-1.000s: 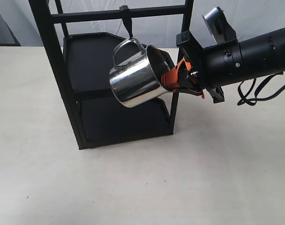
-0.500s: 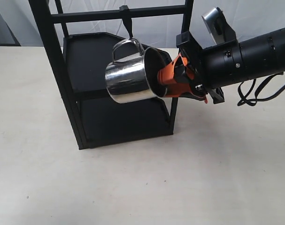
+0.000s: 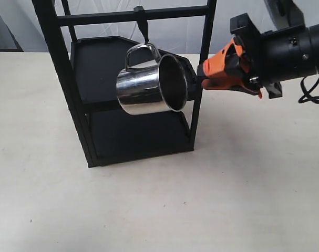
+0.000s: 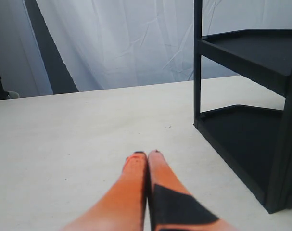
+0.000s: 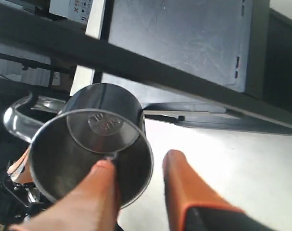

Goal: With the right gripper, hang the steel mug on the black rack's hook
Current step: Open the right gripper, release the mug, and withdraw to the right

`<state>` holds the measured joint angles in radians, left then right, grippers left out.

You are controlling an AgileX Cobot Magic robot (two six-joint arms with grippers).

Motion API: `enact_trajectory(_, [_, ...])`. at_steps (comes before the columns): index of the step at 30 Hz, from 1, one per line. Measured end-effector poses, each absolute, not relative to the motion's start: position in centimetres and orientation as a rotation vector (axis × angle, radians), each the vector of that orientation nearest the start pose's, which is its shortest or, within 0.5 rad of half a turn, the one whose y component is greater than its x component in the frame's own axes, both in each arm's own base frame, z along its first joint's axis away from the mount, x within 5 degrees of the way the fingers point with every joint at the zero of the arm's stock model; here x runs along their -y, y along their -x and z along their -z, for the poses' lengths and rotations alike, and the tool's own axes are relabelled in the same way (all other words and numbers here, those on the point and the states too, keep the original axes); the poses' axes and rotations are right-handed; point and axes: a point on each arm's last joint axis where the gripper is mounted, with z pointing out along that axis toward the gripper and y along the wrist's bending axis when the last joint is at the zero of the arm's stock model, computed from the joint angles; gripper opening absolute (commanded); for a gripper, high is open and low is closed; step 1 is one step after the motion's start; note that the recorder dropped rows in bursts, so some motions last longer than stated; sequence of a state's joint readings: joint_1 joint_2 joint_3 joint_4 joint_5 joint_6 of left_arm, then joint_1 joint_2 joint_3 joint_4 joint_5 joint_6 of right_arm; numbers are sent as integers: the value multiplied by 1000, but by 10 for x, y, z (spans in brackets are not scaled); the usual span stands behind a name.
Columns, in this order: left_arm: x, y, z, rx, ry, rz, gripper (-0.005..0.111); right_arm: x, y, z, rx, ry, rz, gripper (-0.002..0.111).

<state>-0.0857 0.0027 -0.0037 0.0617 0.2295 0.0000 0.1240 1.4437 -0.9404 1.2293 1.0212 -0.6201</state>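
In the exterior view the black rack ran out of the top edge, so its posts' upper ends could not be seen. The steel mug covered part of the rack's upper shelf, and the hook disappeared into the mug's handle loop, its curved tip too thin to make out. The right gripper was cut off at the right edge, its arm out of frame. In the left wrist view only the left gripper fingertips showed; the rest fell below the edge. In the right wrist view the near finger was blurred and hid part of the mug's rim.
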Motion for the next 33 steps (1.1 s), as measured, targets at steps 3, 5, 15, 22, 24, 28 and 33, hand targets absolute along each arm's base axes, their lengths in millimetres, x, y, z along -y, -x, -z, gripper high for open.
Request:
enact_trajectory(3, [3, -56, -193, -1708, -114, 7, 2, -100, -251, -296, -2410, 204, -1260, 0])
enact_trajectory(5, [3, -56, -193, -1708, -114, 7, 2, -96, -245, -303, -2395, 253, -1160, 0])
enact_trajectory(15, [3, -56, -193, -1708, -114, 7, 2, -60, -237, -331, -2197, 400, -441, 0])
enact_trajectory(22, [3, -56, -193, -1708, -114, 7, 2, -62, -237, -333, -2181, 356, -480, 0])
enact_trajectory(24, [3, -56, -193, -1708, -114, 7, 2, -63, -238, -335, -2175, 326, -515, 0])
enact_trajectory(28, [3, -56, -193, -1708, -114, 7, 2, -65, -238, -336, -2168, 295, -557, 0])
enact_trajectory(33, [3, -56, -193, -1708, -114, 7, 2, -64, -234, -340, -2151, 295, -559, 0])
